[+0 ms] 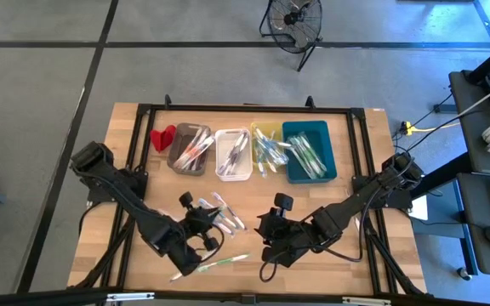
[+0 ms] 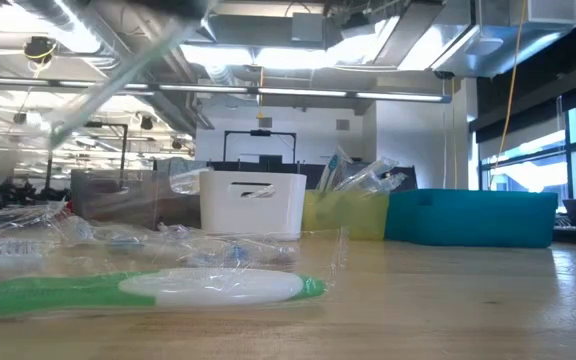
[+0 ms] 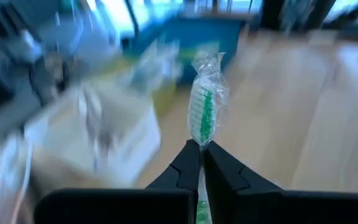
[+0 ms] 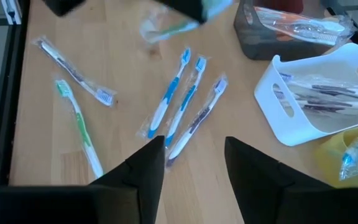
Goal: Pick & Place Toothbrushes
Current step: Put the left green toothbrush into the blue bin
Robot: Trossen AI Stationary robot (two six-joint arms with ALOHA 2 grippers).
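Between the closed fingers of the left gripper (image 3: 201, 155) a wrapped green toothbrush (image 3: 206, 102) stands out forward, long axis in line with the gripper, lifted off the table (image 1: 364, 183). From it the bins (image 1: 309, 153) lie toward twelve to one o'clock across the table. At four o'clock of it the right gripper (image 4: 194, 158) hovers, fingers parted and empty, over loose toothbrushes (image 4: 179, 99) lying nearly along its reach. That arm stretches low from the right edge.

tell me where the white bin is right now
In the high view the white bin sits in the row of bins at the table's far edge, second from the left, between the grey bin and the yellow bin.
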